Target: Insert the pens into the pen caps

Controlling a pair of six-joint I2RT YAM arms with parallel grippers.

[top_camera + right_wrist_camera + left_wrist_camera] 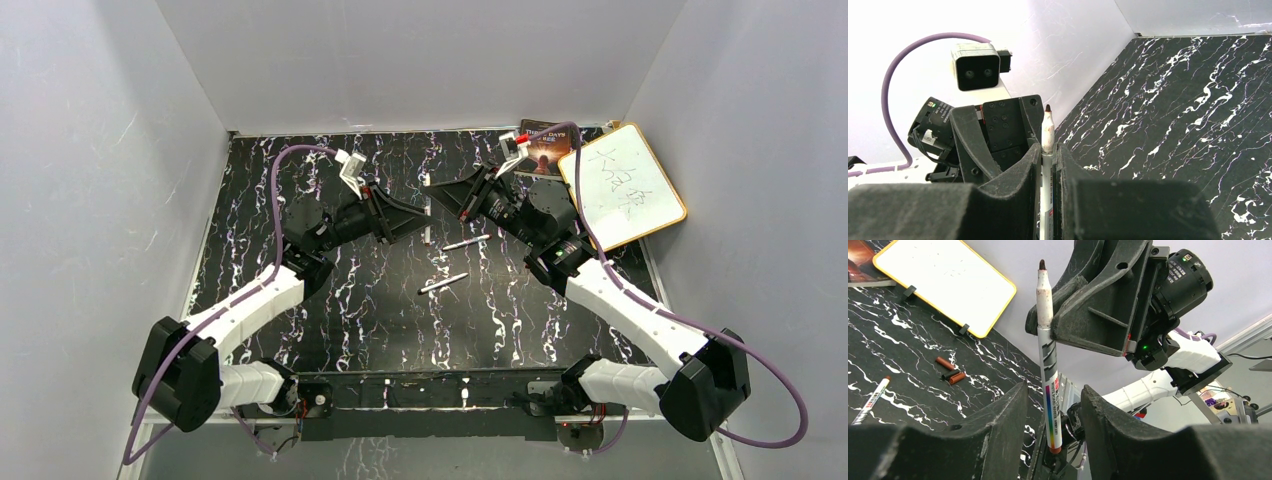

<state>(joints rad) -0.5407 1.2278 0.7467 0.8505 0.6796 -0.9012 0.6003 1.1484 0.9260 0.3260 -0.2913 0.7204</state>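
My right hand (1048, 150) pinches the pen (1047, 355) level, tip toward the back, its tail end inside my left hand (1054, 392), partly open; the pen caps (945, 363) lie on the desk (898, 350) by the whiteboard (943, 280).

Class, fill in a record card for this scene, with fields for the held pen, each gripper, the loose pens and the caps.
held pen: level, dark tip toward the back, uncapped
right gripper: shut on the held pen
left gripper: open, fingers either side of the held pen's tail end
loose pens: two, lying on the table
pen caps: lying on the table, near the whiteboard
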